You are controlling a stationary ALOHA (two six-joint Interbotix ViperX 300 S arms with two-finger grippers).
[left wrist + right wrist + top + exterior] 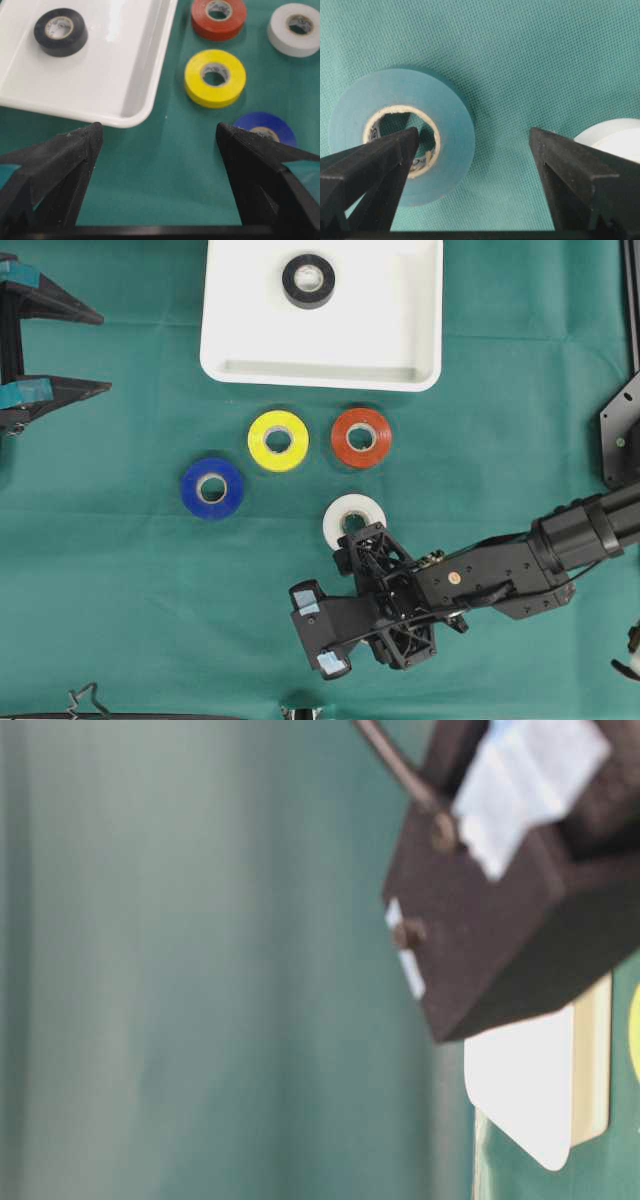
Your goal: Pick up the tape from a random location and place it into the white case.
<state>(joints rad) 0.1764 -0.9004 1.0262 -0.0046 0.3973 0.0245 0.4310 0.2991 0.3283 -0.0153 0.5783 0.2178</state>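
right gripper (472,135): jaws spread wide over a teal tape roll (445,115) on the green cloth (545,50), one finger above its core, white roll (620,137) beside; core print too small to read. left gripper (159,129): spread, holding nothing. only the right wrist view shows the teal roll; overhead shows the white case (400,330) holding a black roll (308,280), with yellow (278,440), red (361,437) and blue (212,488) rolls just below.

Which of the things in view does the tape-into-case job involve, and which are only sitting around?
Part of the job:
- white case, black roll inside it
- yellow roll, red roll, blue roll, white roll on the cloth
- teal roll below the open right gripper

Just there:
- left gripper, open, at the edge
- green cloth
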